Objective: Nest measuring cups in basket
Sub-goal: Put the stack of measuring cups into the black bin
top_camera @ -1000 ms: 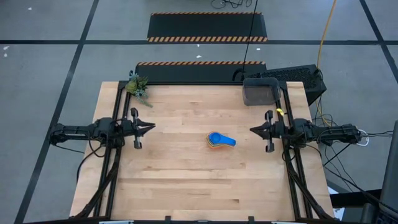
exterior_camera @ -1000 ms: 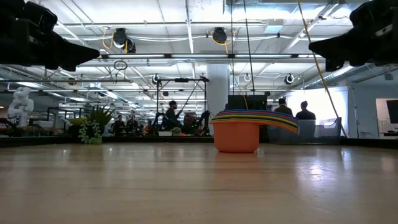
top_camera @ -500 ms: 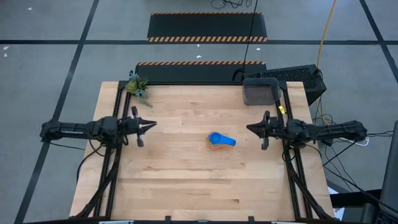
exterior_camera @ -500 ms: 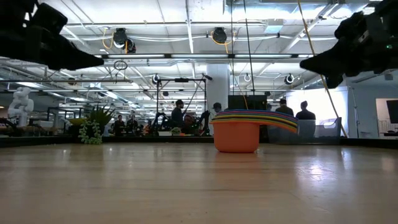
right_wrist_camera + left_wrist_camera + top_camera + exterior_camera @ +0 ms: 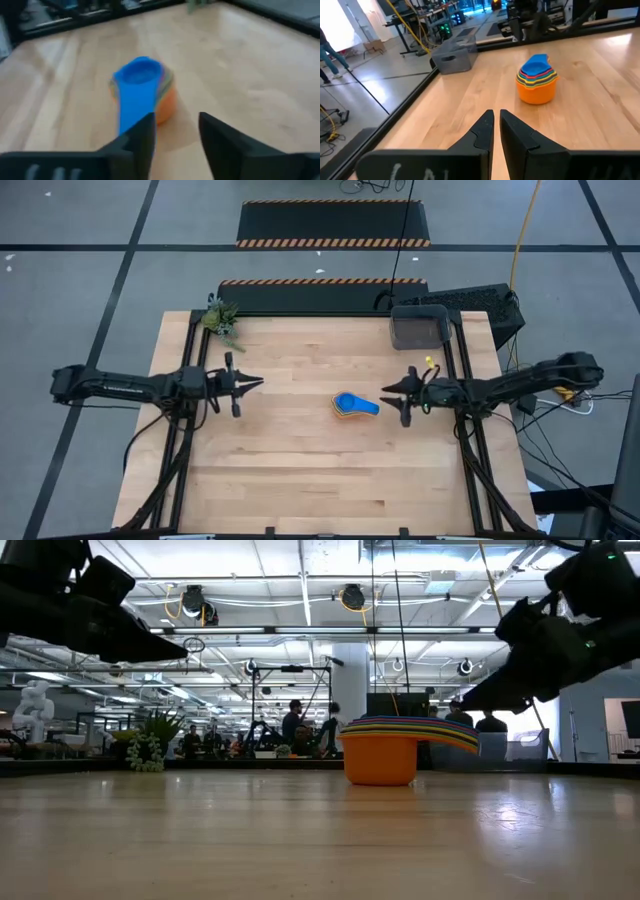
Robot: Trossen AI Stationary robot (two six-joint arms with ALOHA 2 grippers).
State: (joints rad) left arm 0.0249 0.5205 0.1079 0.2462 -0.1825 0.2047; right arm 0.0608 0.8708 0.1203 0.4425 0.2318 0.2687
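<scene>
The measuring cups [image 5: 352,406] stand nested in one stack on the table's middle, orange at the bottom [image 5: 380,762] and blue on top [image 5: 136,75], the blue handle pointing toward the table's right edge. The dark grey basket [image 5: 418,330] stands at the far right. My right gripper [image 5: 176,120] is open just right of the stack, above the table, in line with the blue handle. My left gripper [image 5: 496,115] is shut, well left of the stack [image 5: 536,82], pointing at it.
A small green plant [image 5: 222,318] sits at the table's far left corner. A black keyboard-like object [image 5: 480,302] lies past the far right corner behind the basket. Dark frame rails [image 5: 462,370] run along both side edges. People stand in the room beyond [image 5: 300,725].
Both arms have stretched out from the side edges toward the table's middle. My right gripper has gone farther, sinking a little and tipping down, and now stands close to the cups' right side. My left gripper has moved a short way toward the cups. The cups have kept still.
</scene>
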